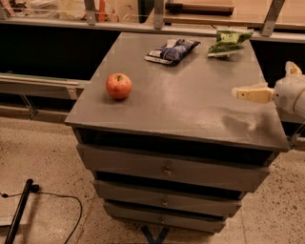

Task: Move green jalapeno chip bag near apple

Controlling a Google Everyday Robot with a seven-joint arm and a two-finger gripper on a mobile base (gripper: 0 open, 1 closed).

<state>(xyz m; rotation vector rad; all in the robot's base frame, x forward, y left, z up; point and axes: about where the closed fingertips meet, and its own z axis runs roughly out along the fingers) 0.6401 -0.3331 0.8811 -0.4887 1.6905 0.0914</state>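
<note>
The green jalapeno chip bag (228, 43) lies at the far right corner of the grey cabinet top (190, 100). The red-orange apple (118, 86) sits near the left edge, toward the front. My gripper (263, 80) comes in from the right edge of the view, over the right side of the top and nearer the camera than the green bag. Its two pale fingers stand apart with nothing between them. It is well clear of both the bag and the apple.
A dark blue-and-white snack bag (172, 50) lies at the far middle of the top, left of the green bag. The cabinet has several drawers (167, 169) below. A counter with railing posts (158, 14) runs behind. A black cable (71, 209) lies on the floor at the left.
</note>
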